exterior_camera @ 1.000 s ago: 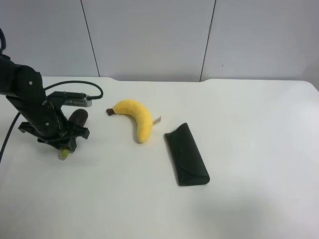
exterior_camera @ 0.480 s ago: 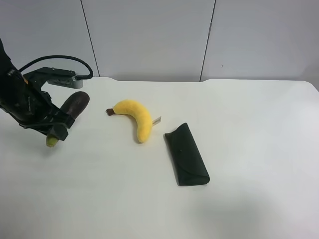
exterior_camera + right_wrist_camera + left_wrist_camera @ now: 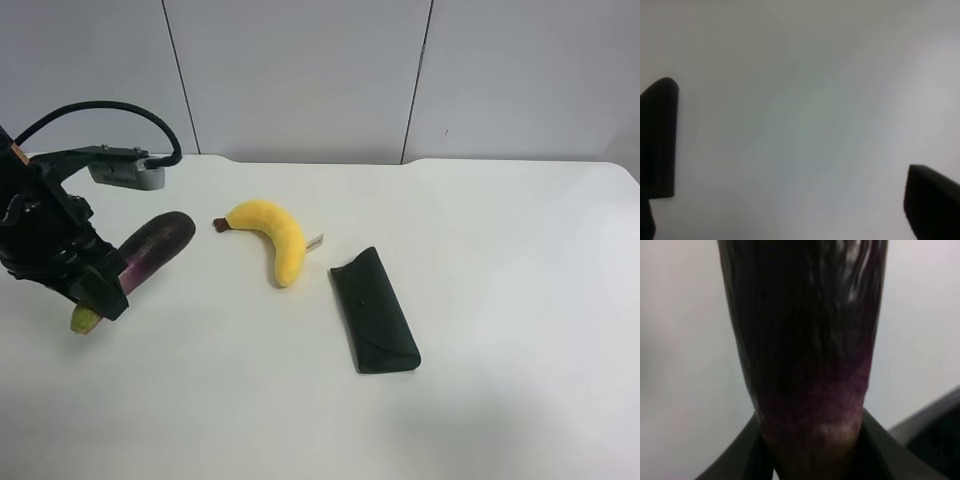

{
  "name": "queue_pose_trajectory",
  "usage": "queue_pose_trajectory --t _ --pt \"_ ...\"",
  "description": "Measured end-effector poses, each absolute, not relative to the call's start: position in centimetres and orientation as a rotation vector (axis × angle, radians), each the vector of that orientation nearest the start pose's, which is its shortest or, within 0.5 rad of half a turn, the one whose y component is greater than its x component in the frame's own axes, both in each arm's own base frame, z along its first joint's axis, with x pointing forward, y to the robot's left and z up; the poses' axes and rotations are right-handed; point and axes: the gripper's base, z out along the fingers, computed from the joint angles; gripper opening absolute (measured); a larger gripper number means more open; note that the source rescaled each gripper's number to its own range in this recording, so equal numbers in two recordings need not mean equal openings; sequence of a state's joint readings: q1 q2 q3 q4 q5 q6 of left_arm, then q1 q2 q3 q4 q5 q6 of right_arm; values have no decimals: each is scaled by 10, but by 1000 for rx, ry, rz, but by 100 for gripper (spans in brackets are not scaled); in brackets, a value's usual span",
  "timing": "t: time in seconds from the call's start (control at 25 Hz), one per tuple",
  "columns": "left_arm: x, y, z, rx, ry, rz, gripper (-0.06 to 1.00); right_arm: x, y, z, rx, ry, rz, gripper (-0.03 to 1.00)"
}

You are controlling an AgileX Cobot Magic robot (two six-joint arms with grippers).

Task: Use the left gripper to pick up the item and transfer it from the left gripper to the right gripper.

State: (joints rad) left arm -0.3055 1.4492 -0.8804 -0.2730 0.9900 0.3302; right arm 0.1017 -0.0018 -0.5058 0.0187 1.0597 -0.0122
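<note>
Where the eggplant (image 3: 150,248) sits: left of the exterior high frame, slanted, green end (image 3: 84,320) lowest
Left gripper (image 3: 100,285): clamped near that end; left wrist view and exterior high show the pinkish fade
Right gripper (image 3: 790,170): jaws apart, only in right wrist view
Banana (image 3: 272,235), dark case (image 3: 374,312): mid-frame on the table (image 3: 500,250), exterior high; case also at the left edge of right wrist view

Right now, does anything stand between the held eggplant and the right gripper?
Nothing visible does. The left gripper holds the eggplant; the right gripper shows only bare white between its open fingers. The banana and dark case lie flat on the table.
</note>
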Motion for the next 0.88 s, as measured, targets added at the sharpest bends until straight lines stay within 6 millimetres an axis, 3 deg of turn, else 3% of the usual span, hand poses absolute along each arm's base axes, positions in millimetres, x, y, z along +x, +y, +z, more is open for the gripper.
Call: queue_pose_trajectory --t 0.28,0.52,0.88 --pt "214 -130 233 974 2838 -369 0 -6 1 279 -117 2033 79 100" --pt "208 -166 260 1171 2673 -388 0 -6 1 279 -117 2033 79 100" --pt "201 -184 294 1326 2585 -537 0 -6 1 279 -117 2033 79 100"
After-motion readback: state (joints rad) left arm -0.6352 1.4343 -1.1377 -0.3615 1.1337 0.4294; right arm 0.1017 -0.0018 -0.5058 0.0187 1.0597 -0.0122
